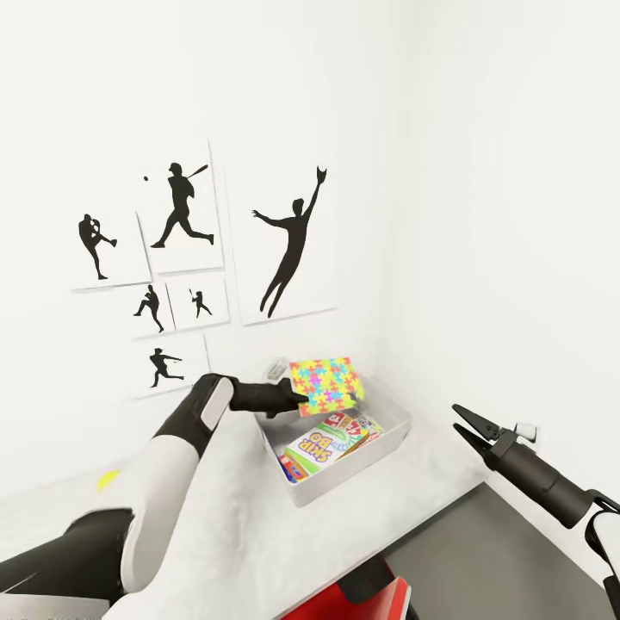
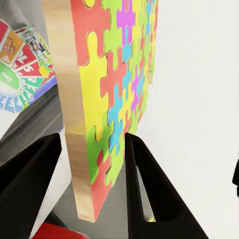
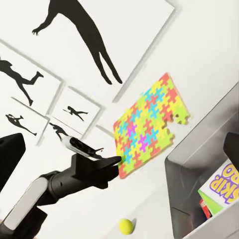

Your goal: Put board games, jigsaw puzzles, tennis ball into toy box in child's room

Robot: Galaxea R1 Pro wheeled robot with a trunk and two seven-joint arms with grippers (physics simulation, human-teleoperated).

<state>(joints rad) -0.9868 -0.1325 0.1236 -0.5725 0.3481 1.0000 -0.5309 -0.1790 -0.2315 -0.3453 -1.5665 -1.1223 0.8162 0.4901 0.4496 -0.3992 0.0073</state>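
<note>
My left pincer (image 1: pixel 297 398) is clenched on a jigsaw puzzle (image 1: pixel 323 386), gripping it by its near edge so the flat piece stands nearly upright above the far left rim of the toy box (image 1: pixel 344 482). In the left wrist view the puzzle (image 2: pixel 117 89) sits between my two dark fingers (image 2: pixel 149 189), its wooden edge and bright interlocking pattern facing me. From my right wrist camera the same puzzle (image 3: pixel 149 124) hangs in the air off the tip of the left pincer (image 3: pixel 115 167), clear of the white bench (image 1: pixel 224 534).

The toy box rests on the bench in the far corner of the room, by the wall with the black baseball silhouette pictures (image 1: pixel 288 250). Inside it lie board games (image 1: pixel 331 439), a green-edged one on top with others under and beside it.

The tennis ball (image 3: pixel 126 226) lies on the bench well to the left of the box.

My right pincer (image 1: pixel 469 422) hovers to the right, off the bench edge, jaws parted and holding nothing.
</note>
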